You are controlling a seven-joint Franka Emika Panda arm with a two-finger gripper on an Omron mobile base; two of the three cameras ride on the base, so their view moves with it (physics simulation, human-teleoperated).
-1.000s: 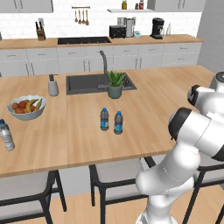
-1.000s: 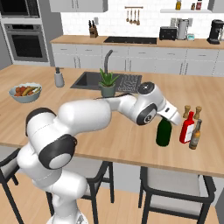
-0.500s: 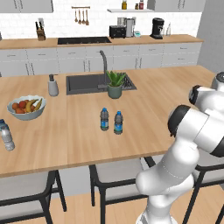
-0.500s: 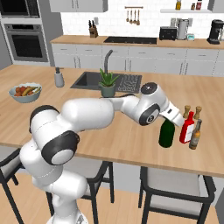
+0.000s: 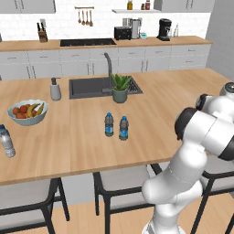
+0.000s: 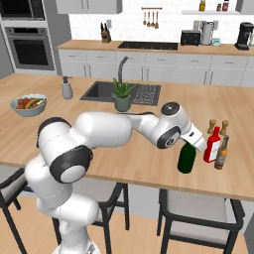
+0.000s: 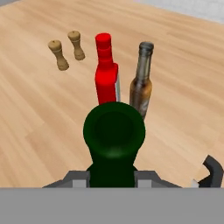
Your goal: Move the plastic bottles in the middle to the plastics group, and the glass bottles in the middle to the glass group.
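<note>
My gripper [image 6: 194, 142] is shut on the neck of the tall dark green glass bottle [image 6: 186, 158], which stands upright at the counter's right end. Just right of it is the glass group: a slim red bottle [image 6: 213, 145] and a brownish bottle [image 6: 221, 153]. In the hand view I look down on the green bottle's mouth [image 7: 113, 130], with my gripper [image 7: 113, 178] clamped at both sides of its neck; the red bottle [image 7: 106, 78] and the brownish bottle [image 7: 141, 87] stand just beyond. Two small blue-labelled plastic bottles [image 5: 109, 124] [image 5: 123, 128] stand mid-counter. The pale clear water bottle [image 5: 6, 141] stands far left.
Two small wooden shakers [image 7: 58, 55] [image 7: 76, 45] stand behind the red bottle. A fruit bowl [image 5: 27, 112], a grey soap dispenser [image 5: 55, 89], the sink [image 5: 89, 87] and a potted plant [image 5: 120, 87] sit further back. Stools stand under the counter's near edge [image 6: 149, 176].
The green bottle, still in my gripper, has shifted slightly right toward the red and brownish bottles and come down lower toward the counter.
</note>
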